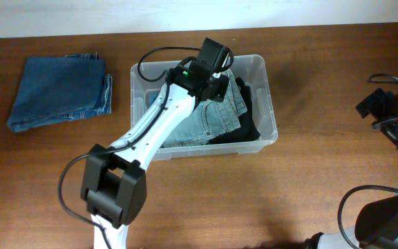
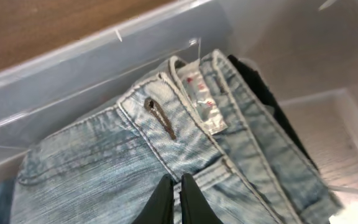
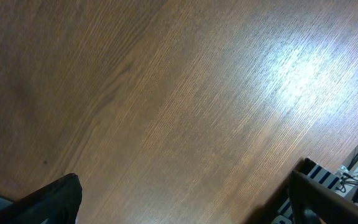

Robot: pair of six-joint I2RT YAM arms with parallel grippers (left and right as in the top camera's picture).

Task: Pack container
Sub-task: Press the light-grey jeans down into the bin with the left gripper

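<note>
Over the container (image 1: 269,90) at the back middle of the tabletop (image 1: 309,187), my left gripper (image 2: 179,182) is pinched narrow against the light jeans (image 2: 104,162) inside, so I judge that pair nearly settled; next comes opening and closing again over the container, leaving the blue jeans (image 1: 57,93) by the back left corner of the brown wood, white wall (image 1: 185,12) behind.

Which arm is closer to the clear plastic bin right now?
Left. The left fingers are inside the container, over the light jeans; the right fingers are far off at the table's right edge.

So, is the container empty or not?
Not empty: light jeans and a black garment lie inside the container; a dark blue pair lies outside it.
</note>
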